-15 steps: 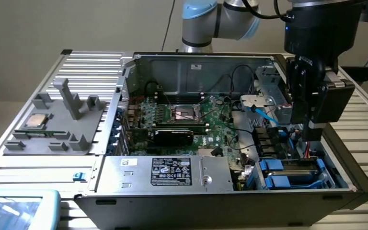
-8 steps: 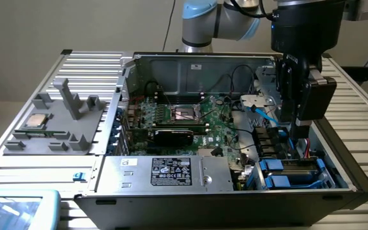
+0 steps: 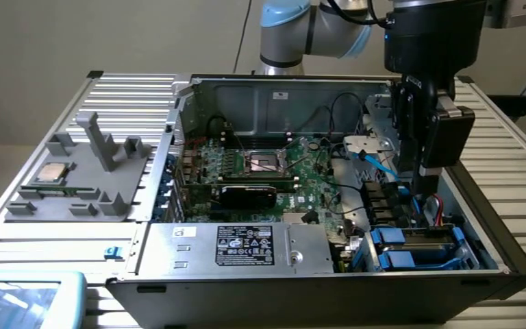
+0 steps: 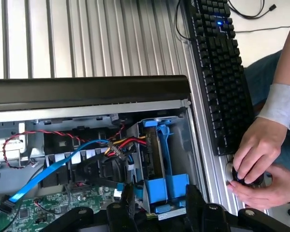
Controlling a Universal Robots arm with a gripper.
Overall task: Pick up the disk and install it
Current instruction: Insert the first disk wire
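A: Where is the disk (image 3: pixel 424 248) to be found?

B: It is seen seated in the drive bay at the front corner of the open computer case (image 3: pixel 272 92), on the exterior view's right. Its blue carrier (image 4: pixel 165 186) is seen in the wrist view, set between the bay's metal walls, with red and blue cables (image 4: pixel 63 159) lying just beside it.

A: And how are the jaws held?

B: The gripper (image 4: pixel 157 208) is spread wide and released; nothing is grasped. The two dark fingers (image 4: pixel 195 205) are placed on either side of the carrier's end, near it, though contact cannot be told. In the exterior view the arm (image 3: pixel 432 103) is seen lowered into the case above the bay.

A: What else is noted?

B: A keyboard (image 4: pixel 217 72) is laid on the slatted desk (image 4: pixel 87 38) beside the case, and a person's hands (image 4: pixel 256 159) are seen near its end. A silver box with a black sticker (image 3: pixel 244 247) is fitted beside the bay.
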